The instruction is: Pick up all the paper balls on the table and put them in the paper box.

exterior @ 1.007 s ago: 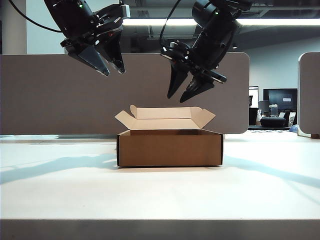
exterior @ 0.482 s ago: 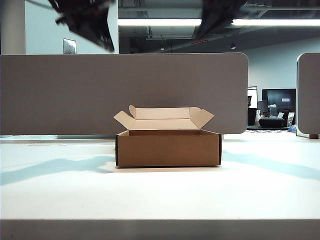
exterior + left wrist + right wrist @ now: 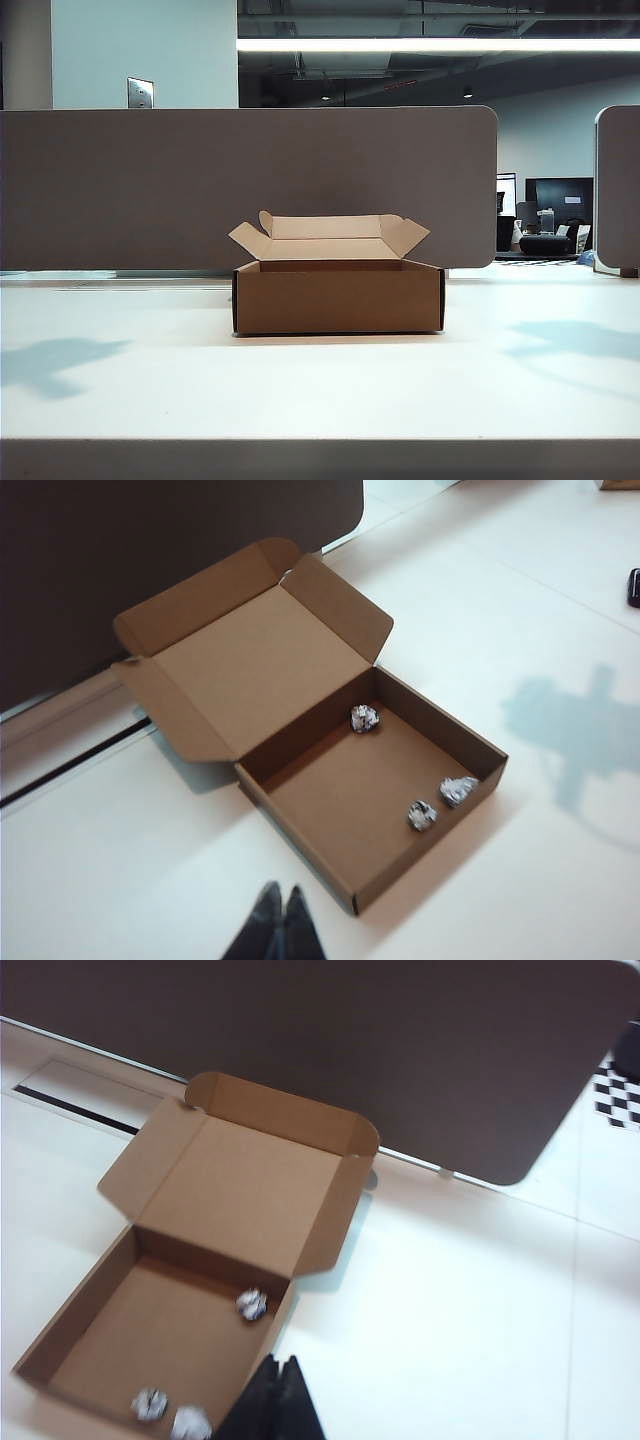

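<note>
Apparently it's finished: all three paper balls [image 3: 364,718] lie inside the paper box [image 3: 300,670], none on the table [image 3: 320,390] (both wrist views agree). Left gripper [image 3: 277,910] and right gripper [image 3: 278,1385] hang above, jaws closed, empty.

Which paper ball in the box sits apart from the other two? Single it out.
The paper ball lying alone against the wall below the hinged lid of the paper box. The other two paper balls lie close together near the opposite wall.
</note>
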Tool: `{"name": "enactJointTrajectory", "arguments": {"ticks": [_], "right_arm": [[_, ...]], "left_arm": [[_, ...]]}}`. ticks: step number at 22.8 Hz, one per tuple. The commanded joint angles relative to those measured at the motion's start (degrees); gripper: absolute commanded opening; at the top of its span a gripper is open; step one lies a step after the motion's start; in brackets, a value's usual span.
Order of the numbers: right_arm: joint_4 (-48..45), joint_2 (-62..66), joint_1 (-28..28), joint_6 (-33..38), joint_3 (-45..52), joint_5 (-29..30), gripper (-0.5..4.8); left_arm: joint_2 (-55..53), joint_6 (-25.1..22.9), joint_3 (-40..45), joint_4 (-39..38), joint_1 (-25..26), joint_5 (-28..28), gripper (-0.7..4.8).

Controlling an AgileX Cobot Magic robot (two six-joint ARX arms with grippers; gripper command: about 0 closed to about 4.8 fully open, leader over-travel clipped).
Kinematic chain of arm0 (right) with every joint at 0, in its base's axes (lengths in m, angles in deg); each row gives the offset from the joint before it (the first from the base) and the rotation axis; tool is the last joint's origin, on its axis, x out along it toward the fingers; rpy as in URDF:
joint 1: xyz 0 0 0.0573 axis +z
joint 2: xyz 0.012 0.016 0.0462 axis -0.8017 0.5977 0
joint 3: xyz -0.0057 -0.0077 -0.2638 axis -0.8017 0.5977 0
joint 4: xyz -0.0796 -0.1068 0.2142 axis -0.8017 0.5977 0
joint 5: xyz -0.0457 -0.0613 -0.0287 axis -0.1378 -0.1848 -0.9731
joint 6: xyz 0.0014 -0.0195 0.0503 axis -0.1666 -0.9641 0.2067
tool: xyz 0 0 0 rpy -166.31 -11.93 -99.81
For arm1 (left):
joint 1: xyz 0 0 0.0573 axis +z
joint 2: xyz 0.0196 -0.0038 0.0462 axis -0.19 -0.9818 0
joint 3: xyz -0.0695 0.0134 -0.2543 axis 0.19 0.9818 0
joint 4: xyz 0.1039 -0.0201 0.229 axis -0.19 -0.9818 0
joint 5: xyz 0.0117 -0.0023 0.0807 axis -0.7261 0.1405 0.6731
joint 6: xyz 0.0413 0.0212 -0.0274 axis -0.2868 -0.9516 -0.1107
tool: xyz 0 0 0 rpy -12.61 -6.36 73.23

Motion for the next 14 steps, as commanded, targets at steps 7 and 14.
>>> {"name": "enactJointTrajectory", "arguments": {"ticks": [7, 14], "right_arm": [[-3.7, -26.1, 0.0, -0.3, 25.6, -1.5, -0.04], [-8.5, -44.7, 0.0, 0.9, 48.1, -7.8, 0.00]], "left_arm": [[22.5, 4.8, 17.9, -0.1, 0.1, 4.5, -0.06], [32.8, 5.6, 34.8, 5.7, 0.1, 4.8, -0.05]]}}
